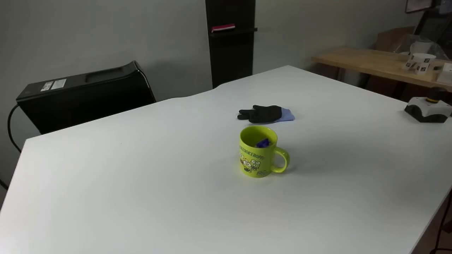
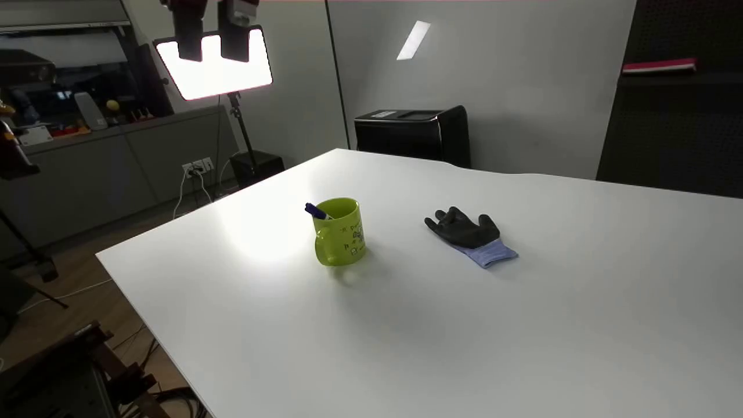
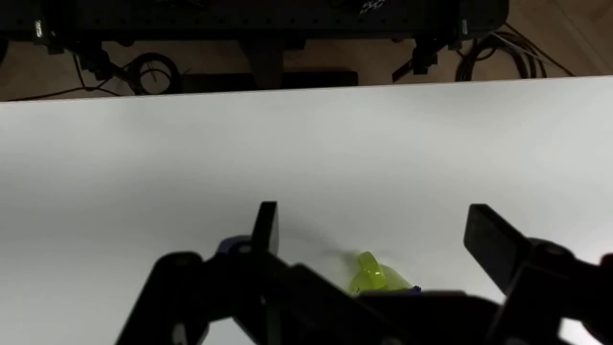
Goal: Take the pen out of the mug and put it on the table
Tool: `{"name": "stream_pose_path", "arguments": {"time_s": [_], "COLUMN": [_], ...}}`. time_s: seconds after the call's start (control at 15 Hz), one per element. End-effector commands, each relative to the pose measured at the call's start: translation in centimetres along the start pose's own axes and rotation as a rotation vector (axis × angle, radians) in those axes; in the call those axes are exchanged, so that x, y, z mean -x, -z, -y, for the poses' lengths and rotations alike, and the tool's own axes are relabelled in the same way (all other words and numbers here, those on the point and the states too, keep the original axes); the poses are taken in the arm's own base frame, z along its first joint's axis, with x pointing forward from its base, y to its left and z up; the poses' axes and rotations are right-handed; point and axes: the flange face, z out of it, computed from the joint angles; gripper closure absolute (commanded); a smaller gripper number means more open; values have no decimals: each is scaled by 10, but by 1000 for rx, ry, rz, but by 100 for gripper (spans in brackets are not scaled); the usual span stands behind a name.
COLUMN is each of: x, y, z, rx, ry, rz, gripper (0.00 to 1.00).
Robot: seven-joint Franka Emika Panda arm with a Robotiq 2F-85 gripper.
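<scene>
A yellow-green mug (image 1: 255,160) with cartoon print stands upright on the white table (image 1: 134,190); it also shows in an exterior view (image 2: 347,235). A pen with a dark blue cap (image 2: 315,211) leans in the mug, its cap end sticking out over the rim by the handle; the blue cap (image 1: 263,143) also shows inside the rim. In the wrist view the mug's handle (image 3: 371,270) and the pen's tip (image 3: 416,289) show; the gripper body hides the rest. My gripper (image 2: 212,57) is open and empty, high above the table; its spread fingers (image 3: 371,211) show in the wrist view.
A black and blue work glove (image 1: 265,114) lies on the table near the mug, also in an exterior view (image 2: 467,232). A grey box with a black knob (image 1: 428,107) sits at the table's edge. A black case (image 1: 88,91) stands beyond the far edge.
</scene>
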Motion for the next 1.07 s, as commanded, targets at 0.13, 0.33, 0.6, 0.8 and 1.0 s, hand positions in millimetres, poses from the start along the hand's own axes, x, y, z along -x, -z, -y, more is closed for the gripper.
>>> {"name": "stream_pose_path", "arguments": {"time_s": [0.13, 0.33, 0.6, 0.8, 1.0], "x": [-1, -5, -10, -15, -21], "y": [-3, -19, -39, -49, -59], "z": [2, 7, 16, 23, 30], "rx": [19, 54, 98, 76, 41], "ry": [-6, 9, 37, 54, 48], "rz": [-17, -8, -36, -91, -178], "gripper": [0, 0, 0, 0, 0]}}
